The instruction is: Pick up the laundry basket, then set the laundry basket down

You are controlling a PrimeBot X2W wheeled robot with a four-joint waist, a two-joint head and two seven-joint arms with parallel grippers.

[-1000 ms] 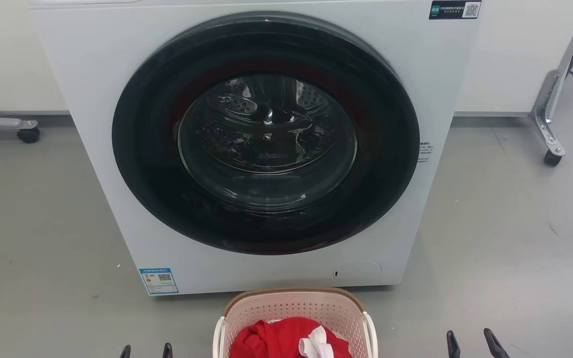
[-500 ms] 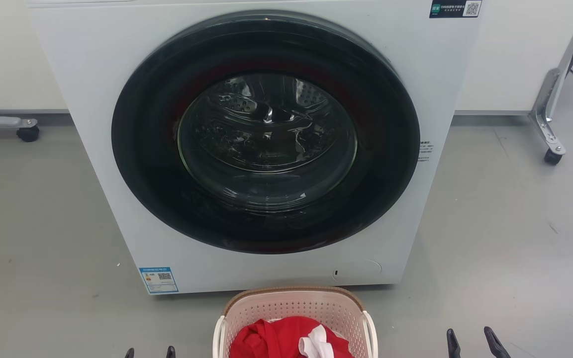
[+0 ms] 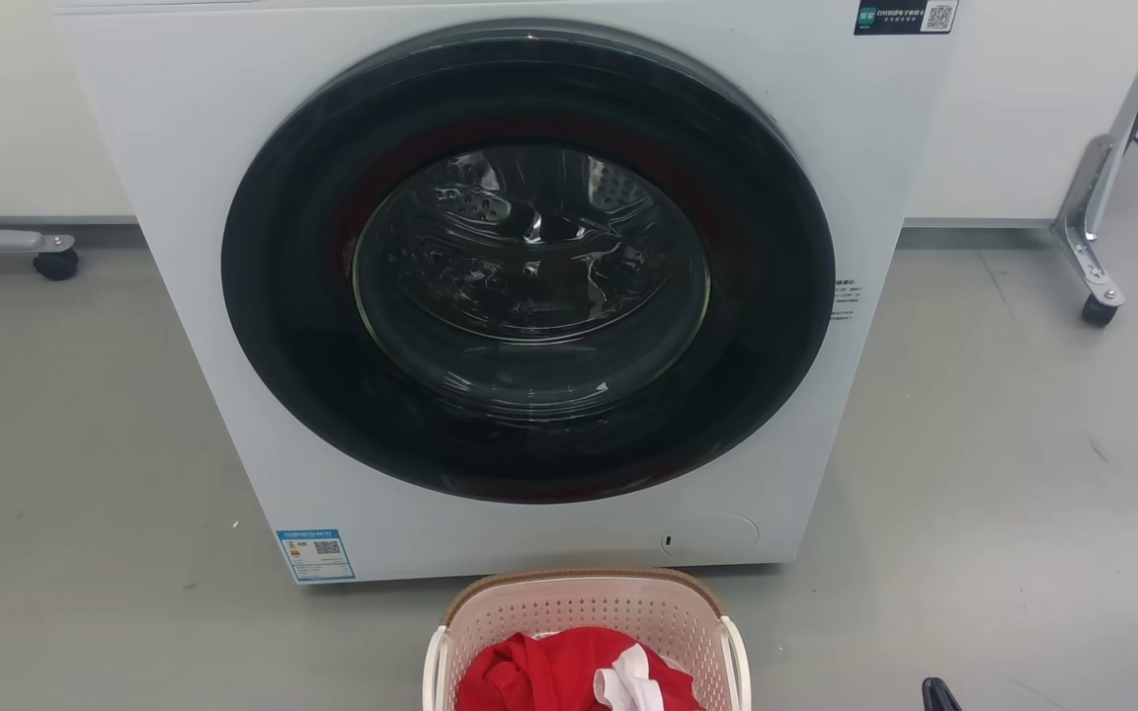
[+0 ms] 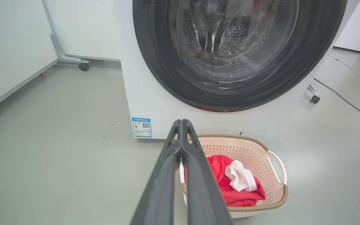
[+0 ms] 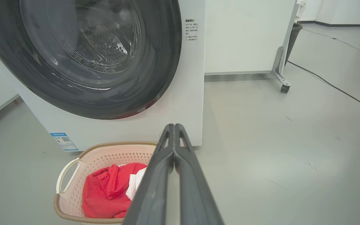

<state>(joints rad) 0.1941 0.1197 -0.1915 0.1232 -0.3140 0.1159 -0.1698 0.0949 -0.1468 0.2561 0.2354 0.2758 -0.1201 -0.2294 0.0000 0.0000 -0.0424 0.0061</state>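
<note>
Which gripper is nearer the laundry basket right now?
Left, likely, though it's close. The left gripper, shut, points past the left side of the laundry basket; the right gripper, shut, sits off its right side, floor between.

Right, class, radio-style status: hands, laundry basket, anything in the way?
Left hand shut, right hand shut, both empty. Laundry basket on floor before washing machine, clothes inside. Handles unobstructed.

A white washing machine [image 3: 184, 148] is placed on the grey floor [image 3: 1004, 474], and its round dark door [image 3: 528, 265] is closed. A blue label [image 3: 315, 556] is stuck near its lower left corner. Wheeled metal legs are seen at the far left [image 3: 55, 265] and the far right [image 3: 1088, 237].
</note>
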